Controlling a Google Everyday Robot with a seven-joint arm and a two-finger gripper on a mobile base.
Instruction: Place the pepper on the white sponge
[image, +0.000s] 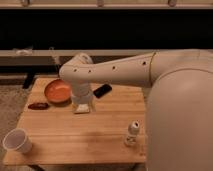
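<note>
Robot body (180, 115) fills the frame from 3 to 5 o'clock; its white arm (115, 72) reaches out toward 9 o'clock, bends at a rounded elbow near the middle of the view, and drops its last link straight down at the wooden table (100, 127); the gripper (82, 103) sits at the foot of that link, over the white sponge (83, 108), though whether touching or clear of it cannot be told; whether it is spread or closed cannot be told either, since the wrist hides it.

On the table, the orange bowl (56, 92) stands at about 10 o'clock from the gripper, just beside the arm's lower link; a white cup (17, 140) stands well apart at 8 o'clock near the table's front corner; a black phone (102, 90) lies near at 2 o'clock; a small white bottle (132, 133) stands upright at 4 o'clock.

The pepper (38, 106) lies flat on the bare wood at 9 o'clock from the gripper, near the bowl's lower edge; its long axis runs roughly 9 to 3, so it points along the line toward the sponge; it is not yet lifted, and by my reading the pick comes first: the gripper must leave its place above the sponge, travel toward 9 o'clock past the bowl's rim, and close across the pepper's short width.
</note>
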